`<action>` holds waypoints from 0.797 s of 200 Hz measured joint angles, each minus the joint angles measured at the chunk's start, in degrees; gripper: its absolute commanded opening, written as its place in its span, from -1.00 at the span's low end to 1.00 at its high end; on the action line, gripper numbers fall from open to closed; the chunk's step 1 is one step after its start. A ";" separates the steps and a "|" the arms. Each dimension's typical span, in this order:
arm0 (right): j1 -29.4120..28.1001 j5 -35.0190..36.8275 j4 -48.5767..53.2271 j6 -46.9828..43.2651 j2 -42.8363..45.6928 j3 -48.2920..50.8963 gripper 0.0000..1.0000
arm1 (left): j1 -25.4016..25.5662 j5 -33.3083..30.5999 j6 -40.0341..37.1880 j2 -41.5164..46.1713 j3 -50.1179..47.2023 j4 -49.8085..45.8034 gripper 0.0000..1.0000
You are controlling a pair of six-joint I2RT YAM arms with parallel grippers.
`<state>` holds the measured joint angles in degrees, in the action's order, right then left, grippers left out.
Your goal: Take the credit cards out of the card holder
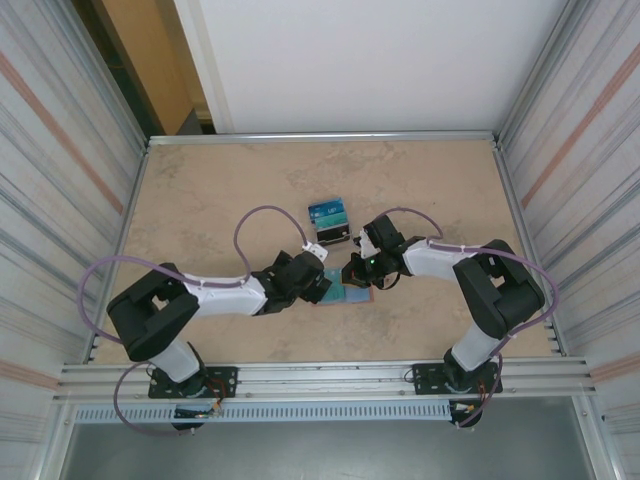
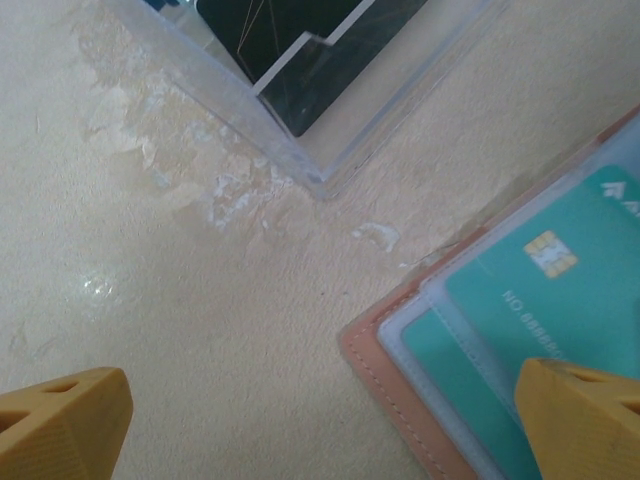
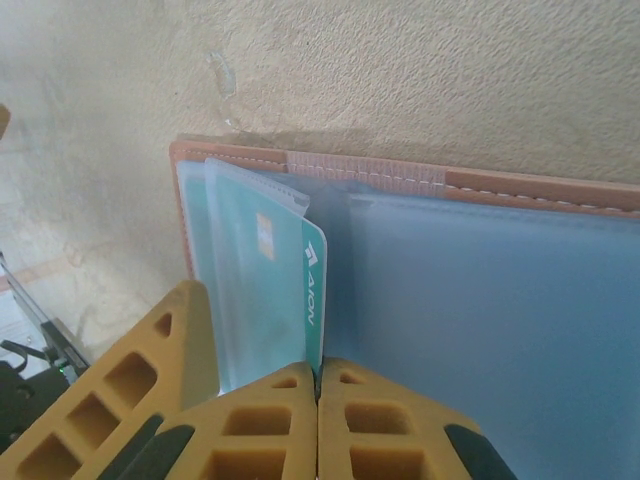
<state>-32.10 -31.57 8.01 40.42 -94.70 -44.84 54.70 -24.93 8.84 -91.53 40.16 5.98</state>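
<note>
The card holder (image 1: 347, 292) lies open on the table between the two arms, with a tan leather rim (image 3: 520, 185) and pale blue inner panels (image 3: 480, 320). Teal credit cards (image 2: 560, 290) sit in its clear sleeves. My right gripper (image 3: 318, 385) is shut on the near edge of one teal credit card (image 3: 313, 290), which sticks partly out of its sleeve. My left gripper (image 2: 320, 425) is open over the holder's corner (image 2: 390, 350). One of its fingertips (image 2: 585, 415) is on the card-filled panel and the other (image 2: 60, 420) is over bare table.
A small clear plastic stand (image 1: 330, 222) holding a blue card is just beyond the card holder, and its corner (image 2: 320, 90) is close to my left gripper. Metal rails and walls fence the table on all sides.
</note>
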 measured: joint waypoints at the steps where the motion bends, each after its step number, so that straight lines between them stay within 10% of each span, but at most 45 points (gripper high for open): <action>1: 0.02 0.00 0.00 0.00 0.00 0.00 -0.83 | -0.02 0.00 -0.02 -0.02 0.00 -0.02 0.98; 159: 2.89 -5.92 -8.57 3.93 0.02 4.48 -0.82 | -0.26 -0.02 0.00 -0.22 0.00 -1.44 0.97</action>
<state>-29.21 -37.50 -0.56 44.36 -94.67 -40.36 54.43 -24.95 8.84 -91.74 40.16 4.54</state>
